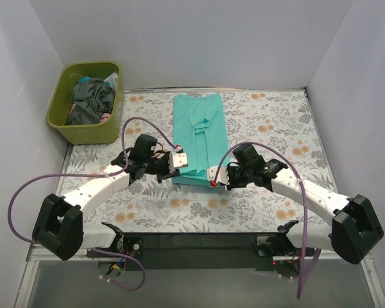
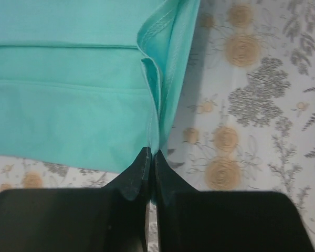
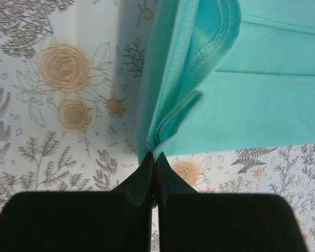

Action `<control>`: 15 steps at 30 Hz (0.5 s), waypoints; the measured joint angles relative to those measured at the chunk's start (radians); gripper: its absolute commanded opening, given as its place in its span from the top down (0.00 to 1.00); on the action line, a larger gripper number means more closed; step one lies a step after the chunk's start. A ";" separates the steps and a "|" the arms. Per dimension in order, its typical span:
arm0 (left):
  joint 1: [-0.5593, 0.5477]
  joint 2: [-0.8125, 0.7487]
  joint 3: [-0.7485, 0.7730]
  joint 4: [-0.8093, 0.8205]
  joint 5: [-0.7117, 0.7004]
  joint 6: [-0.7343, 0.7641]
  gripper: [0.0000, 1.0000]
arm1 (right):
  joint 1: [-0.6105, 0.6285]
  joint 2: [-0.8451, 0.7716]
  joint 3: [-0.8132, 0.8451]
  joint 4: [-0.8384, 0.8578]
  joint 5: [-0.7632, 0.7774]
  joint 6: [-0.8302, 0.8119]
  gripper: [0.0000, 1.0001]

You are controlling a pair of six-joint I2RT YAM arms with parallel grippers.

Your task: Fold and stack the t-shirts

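Observation:
A teal t-shirt (image 1: 197, 131) lies folded into a long strip down the middle of the floral table. My left gripper (image 1: 178, 160) is shut on its near left corner; in the left wrist view the teal t-shirt (image 2: 68, 100) has its hem pinched between the black fingertips (image 2: 142, 163). My right gripper (image 1: 214, 176) is shut on the near right corner; in the right wrist view the layered teal t-shirt (image 3: 241, 105) edge runs into the closed fingertips (image 3: 147, 165). The near end is lifted slightly off the table.
A green bin (image 1: 86, 102) with dark crumpled clothes (image 1: 93, 97) stands at the back left, beside the table's edge. White walls enclose the table (image 1: 276, 128) on three sides. Purple cables loop over both arms.

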 measured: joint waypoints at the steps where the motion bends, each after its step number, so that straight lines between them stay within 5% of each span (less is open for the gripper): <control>1: 0.022 0.027 0.027 0.003 0.001 0.005 1.00 | -0.016 0.025 0.018 0.000 0.001 -0.010 0.99; 15: 0.182 0.377 0.235 0.161 -0.002 0.064 1.00 | -0.219 0.426 0.357 0.071 -0.023 -0.114 0.99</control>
